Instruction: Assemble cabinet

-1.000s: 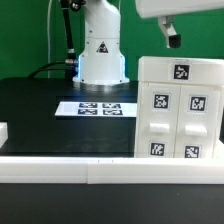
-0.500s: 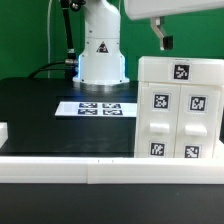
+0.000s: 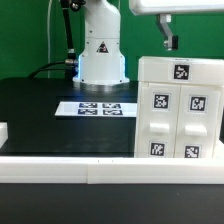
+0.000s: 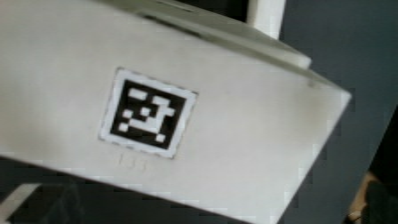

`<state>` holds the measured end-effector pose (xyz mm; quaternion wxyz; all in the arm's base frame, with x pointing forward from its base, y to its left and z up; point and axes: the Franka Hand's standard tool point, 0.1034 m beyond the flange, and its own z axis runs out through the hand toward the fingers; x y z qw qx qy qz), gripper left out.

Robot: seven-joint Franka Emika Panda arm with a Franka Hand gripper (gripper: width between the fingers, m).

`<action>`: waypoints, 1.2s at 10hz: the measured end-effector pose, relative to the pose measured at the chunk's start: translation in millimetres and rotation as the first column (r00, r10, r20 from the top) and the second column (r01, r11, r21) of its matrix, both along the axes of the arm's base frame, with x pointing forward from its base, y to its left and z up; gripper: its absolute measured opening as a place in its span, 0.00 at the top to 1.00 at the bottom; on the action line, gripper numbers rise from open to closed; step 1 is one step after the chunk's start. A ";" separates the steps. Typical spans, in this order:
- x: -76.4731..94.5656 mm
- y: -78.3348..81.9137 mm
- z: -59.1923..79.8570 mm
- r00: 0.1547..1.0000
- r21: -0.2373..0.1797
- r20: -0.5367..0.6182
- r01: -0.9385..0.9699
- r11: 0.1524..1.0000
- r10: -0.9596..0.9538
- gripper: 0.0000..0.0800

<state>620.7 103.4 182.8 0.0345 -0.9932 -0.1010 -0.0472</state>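
Note:
The cabinet [image 3: 178, 110] is a large white box with several black-and-white tags, standing upright at the exterior view's right on the black table. My gripper [image 3: 168, 38] hangs just above its top back edge without touching it. Only one dark finger shows there, but the jaws are open. The wrist view is filled by a white face of the cabinet [image 4: 231, 90] carrying one tag [image 4: 150, 110]. A dark finger pad shows at the lower left corner of that view.
The marker board [image 3: 98, 107] lies flat on the black table [image 3: 40, 115] in front of the white robot base [image 3: 100, 50]. A white rail [image 3: 100, 170] runs along the front edge. A small white piece [image 3: 3, 131] sits at the exterior view's left edge.
My gripper turned above the cabinet's top. The cabinet has not moved.

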 end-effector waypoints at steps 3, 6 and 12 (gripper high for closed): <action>0.3 -2.0 -0.2 0.977 -0.024 0.014 -0.211 0.977 0.211 0.00; 2.3 0.1 -2.3 0.848 -0.102 0.043 -0.523 0.846 0.529 0.00; -3.6 -13.8 -14.0 0.560 -0.157 -0.019 -0.820 0.551 0.828 0.00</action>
